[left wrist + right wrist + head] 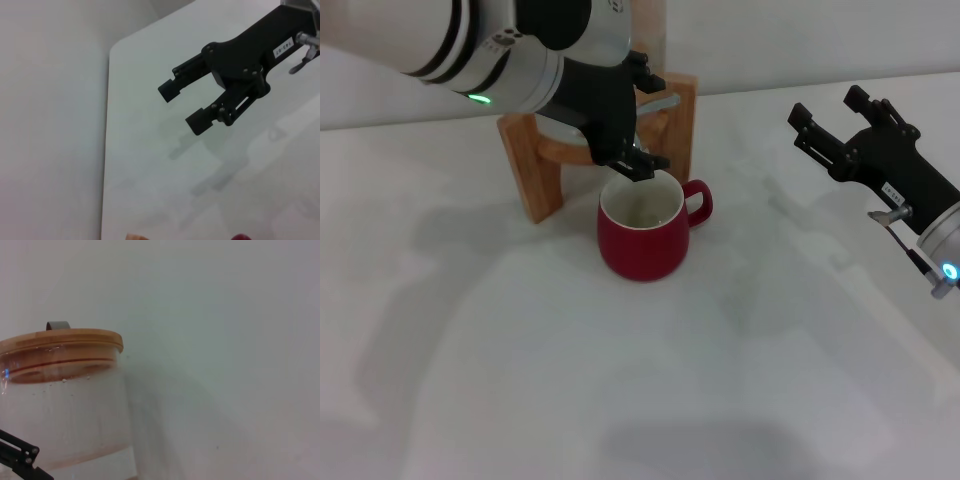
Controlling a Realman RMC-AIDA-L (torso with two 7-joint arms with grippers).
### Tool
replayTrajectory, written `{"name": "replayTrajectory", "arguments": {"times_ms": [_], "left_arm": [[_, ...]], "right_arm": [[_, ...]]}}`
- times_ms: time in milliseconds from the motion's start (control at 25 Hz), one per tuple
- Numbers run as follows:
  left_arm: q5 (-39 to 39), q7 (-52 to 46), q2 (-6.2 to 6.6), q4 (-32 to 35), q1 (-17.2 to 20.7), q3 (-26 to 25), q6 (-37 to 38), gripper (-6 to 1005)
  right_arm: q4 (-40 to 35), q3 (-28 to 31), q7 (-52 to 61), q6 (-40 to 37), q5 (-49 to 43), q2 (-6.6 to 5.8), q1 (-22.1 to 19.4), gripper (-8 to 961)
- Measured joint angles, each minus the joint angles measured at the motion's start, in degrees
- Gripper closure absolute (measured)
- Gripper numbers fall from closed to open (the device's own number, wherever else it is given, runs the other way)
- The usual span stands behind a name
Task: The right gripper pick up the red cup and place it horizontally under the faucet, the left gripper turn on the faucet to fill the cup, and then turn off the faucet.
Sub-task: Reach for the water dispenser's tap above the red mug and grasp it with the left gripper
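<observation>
The red cup (pixel 643 235) stands upright on the white table, right in front of the wooden stand (pixel 532 160), with its handle towards my right arm. My left gripper (pixel 638 163), on the arm with the green light, is just above the cup's far rim, at the spot where the faucet sits. It hides part of the faucet. My right gripper (pixel 826 108) is open and empty, hovering over the table to the right of the cup. It also shows open in the left wrist view (pixel 181 106). A sliver of the cup shows there too (pixel 241 237).
The right wrist view shows the glass dispenser jar (pixel 65 410) with its wooden lid (pixel 62 339) against a plain wall. The table's edge (pixel 107 150) shows in the left wrist view.
</observation>
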Motion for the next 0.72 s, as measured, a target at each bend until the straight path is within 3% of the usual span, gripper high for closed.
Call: {"name": "replayTrajectory", "arguments": {"times_ms": [720], "left_arm": [[0.44,2.23,-0.2,-2.25,-0.79,-1.37,-1.03,152]], "right_arm": [[0.0,0.0,0.0,0.32,0.0,0.09,0.29,80]]}}
